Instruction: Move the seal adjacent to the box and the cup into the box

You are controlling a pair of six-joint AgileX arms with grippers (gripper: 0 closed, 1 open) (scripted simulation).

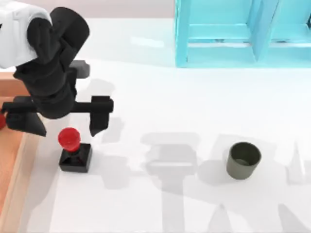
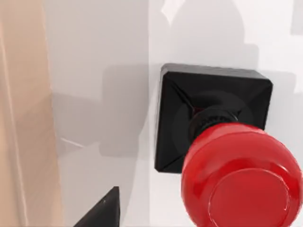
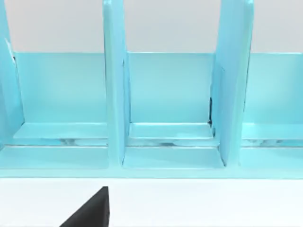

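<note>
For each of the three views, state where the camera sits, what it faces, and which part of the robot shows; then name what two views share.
Top view: above the table, looking down on the seal, the cup, the box at the left edge and the light-blue frame; the left arm and left gripper show, fingers spread.
Left wrist view: on the left arm's wrist, facing the seal beside the box wall; a dark fingertip shows.
Right wrist view: on the right wrist, facing the light-blue frame; a fingertip shows.
Shared: top and left wrist views show seal and box.

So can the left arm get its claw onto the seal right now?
Probably yes: the left claw hovers open just above the seal, which stands upright on bare table beside the box, nothing crowding it.
</note>
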